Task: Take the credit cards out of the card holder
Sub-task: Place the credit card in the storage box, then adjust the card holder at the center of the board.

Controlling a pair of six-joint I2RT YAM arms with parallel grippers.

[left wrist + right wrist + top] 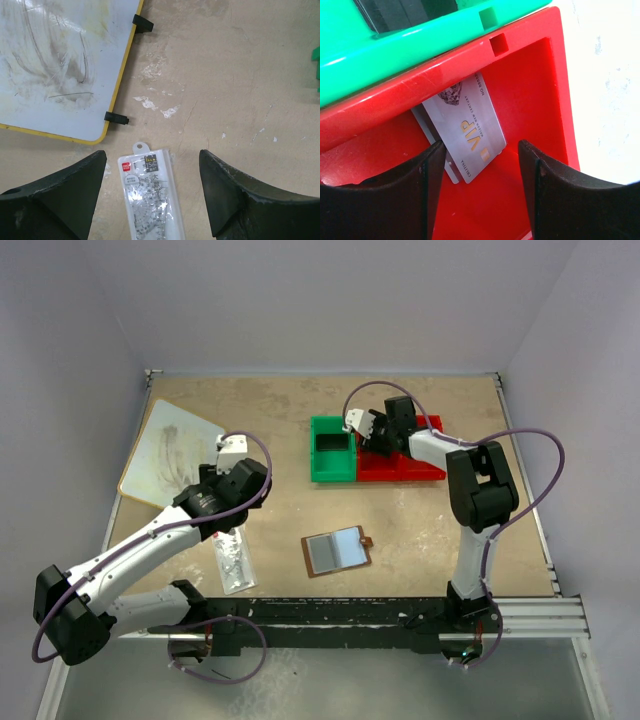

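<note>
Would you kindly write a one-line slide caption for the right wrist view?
Open right gripper poised over the red bin, with a silvery VIP card resting inside near its wall.

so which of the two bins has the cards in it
The red bin, next to the green bin: the cards stand leaning against its inner wall, a silver VIP one in front, with the right tool open above them.

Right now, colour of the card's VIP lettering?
Gold, on the thin silvery-grey rectangular card; right wrist view.

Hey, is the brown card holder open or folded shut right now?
Open. The card holder lies spread flat on the table, bluish-grey inner pockets facing up, snap tab sticking out to one side.
</note>
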